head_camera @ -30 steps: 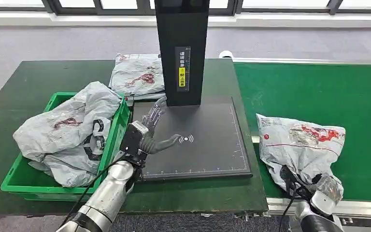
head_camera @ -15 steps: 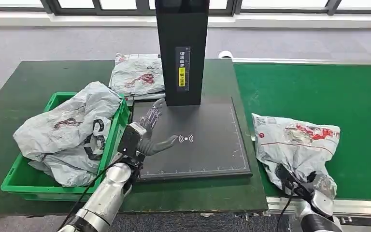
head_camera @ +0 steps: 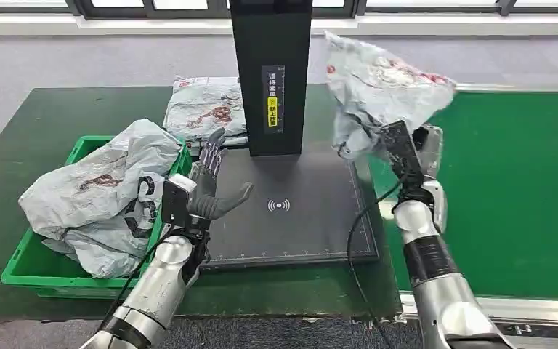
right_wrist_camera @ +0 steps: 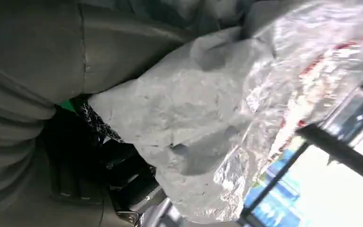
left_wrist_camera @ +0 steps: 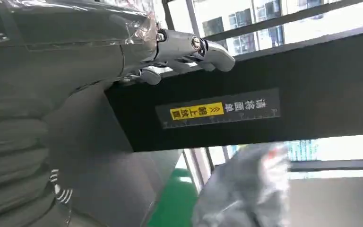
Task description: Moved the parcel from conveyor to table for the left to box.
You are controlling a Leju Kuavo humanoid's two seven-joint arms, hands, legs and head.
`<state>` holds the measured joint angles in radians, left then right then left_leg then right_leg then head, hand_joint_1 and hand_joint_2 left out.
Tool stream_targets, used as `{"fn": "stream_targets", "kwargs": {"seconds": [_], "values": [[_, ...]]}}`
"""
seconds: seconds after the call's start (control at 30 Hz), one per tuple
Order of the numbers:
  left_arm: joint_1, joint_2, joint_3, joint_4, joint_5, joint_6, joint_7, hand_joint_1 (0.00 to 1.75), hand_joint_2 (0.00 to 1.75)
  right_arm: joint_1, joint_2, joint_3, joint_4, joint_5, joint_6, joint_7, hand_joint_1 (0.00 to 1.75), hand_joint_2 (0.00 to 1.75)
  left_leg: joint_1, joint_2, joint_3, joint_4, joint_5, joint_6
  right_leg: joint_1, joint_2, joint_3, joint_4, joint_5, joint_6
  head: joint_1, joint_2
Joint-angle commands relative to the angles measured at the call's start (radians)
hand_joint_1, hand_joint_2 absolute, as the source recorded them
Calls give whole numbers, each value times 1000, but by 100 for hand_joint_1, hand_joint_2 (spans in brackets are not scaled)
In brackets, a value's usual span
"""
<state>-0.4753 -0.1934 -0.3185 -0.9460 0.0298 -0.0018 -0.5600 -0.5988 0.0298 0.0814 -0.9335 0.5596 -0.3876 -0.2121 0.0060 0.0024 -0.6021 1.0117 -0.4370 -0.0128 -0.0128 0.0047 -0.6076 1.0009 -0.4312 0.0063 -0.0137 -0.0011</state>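
Observation:
My right hand (head_camera: pixel 399 149) grips a grey plastic parcel (head_camera: pixel 381 87) with red print and holds it up in the air, over the seam between the black scanner pad (head_camera: pixel 298 211) and the green conveyor belt (head_camera: pixel 508 174). The same parcel (right_wrist_camera: pixel 227 127) bulges close against my right hand in the right wrist view. My left hand (head_camera: pixel 207 185) hovers over the pad's left edge beside the green box (head_camera: pixel 40 273), fingers spread, holding nothing. Its fingers (left_wrist_camera: pixel 194 49) point toward the black scanner post (left_wrist_camera: pixel 227 113), with the lifted parcel (left_wrist_camera: pixel 246 189) blurred beyond.
The green box holds a large grey parcel (head_camera: pixel 102 196) that spills over its rim. Another grey parcel (head_camera: pixel 207 109) lies on the dark green table (head_camera: pixel 58 120) behind the pad. The scanner post (head_camera: pixel 270 73) stands upright at the pad's far edge.
My right hand has lifted the parcel off the conveyor and carried it up and leftward toward the scanner post. My left hand shifted slightly left and rose a little, still open.

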Motion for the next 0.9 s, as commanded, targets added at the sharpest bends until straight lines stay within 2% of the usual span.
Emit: {"fn": "stream_targets", "kwargs": {"seconds": [0.03,0.23,0.5,0.7,0.9], "values": [[-64,12,26,109,-2,28,8,0,175,-68,38,185,12,-10,-13,14,175,175,0,2,1,0,0,0,0,2,0,0,0,0,0,0],[-64,12,25,109,-2,28,8,0,175,-68,36,185,12,-10,-13,14,175,175,0,0,3,-4,1,1,0,-1,4,-5,1,0,0,0],[-67,20,23,111,27,48,15,0,175,-69,23,248,-19,-49,20,30,175,175,-1,-2,-1,0,0,0,-1,-1,0,-1,0,0,0,0],[-60,26,5,94,30,72,23,0,175,-98,58,372,105,-44,114,71,175,175,0,1,0,0,-1,0,-1,2,0,-1,1,-1,0,0],[-59,29,4,92,30,72,23,0,175,-100,58,378,118,-43,112,75,175,175,0,-2,-1,0,0,0,-1,-1,0,-1,0,0,0,0]]}}
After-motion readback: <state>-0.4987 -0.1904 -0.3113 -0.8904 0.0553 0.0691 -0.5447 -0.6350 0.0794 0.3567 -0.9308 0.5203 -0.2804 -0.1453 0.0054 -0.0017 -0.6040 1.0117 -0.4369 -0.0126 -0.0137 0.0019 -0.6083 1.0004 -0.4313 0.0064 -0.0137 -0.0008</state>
